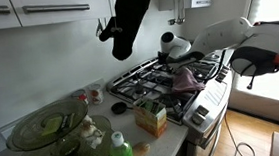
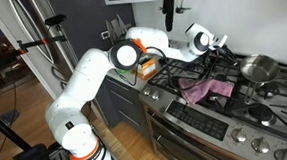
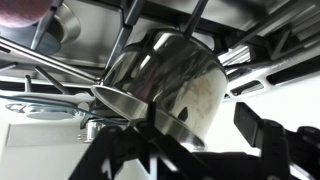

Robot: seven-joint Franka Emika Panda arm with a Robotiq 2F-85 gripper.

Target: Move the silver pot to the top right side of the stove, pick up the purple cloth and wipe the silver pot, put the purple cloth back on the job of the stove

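In an exterior view, the white robot arm (image 1: 238, 35) reaches over the stove (image 1: 155, 79), its gripper (image 1: 168, 52) low above the rear grates. A purple cloth (image 1: 186, 81) lies crumpled on the cooktop near the arm, and a black oven mitt (image 1: 130, 19) hangs above. The pot cannot be made out here.

In an exterior view from the opposite side, the silver pot (image 2: 261, 68) sits on a rear burner toward the far end of the stove (image 2: 226, 110). The gripper (image 2: 222, 43) hovers just beside it, not touching. The purple cloth (image 2: 210, 89) rests on the middle grates.

In the wrist view, the silver pot (image 3: 175, 80) is in the middle of the frame. The gripper (image 3: 195, 128) has its dark fingers (image 3: 262, 132) spread wide, holding nothing.
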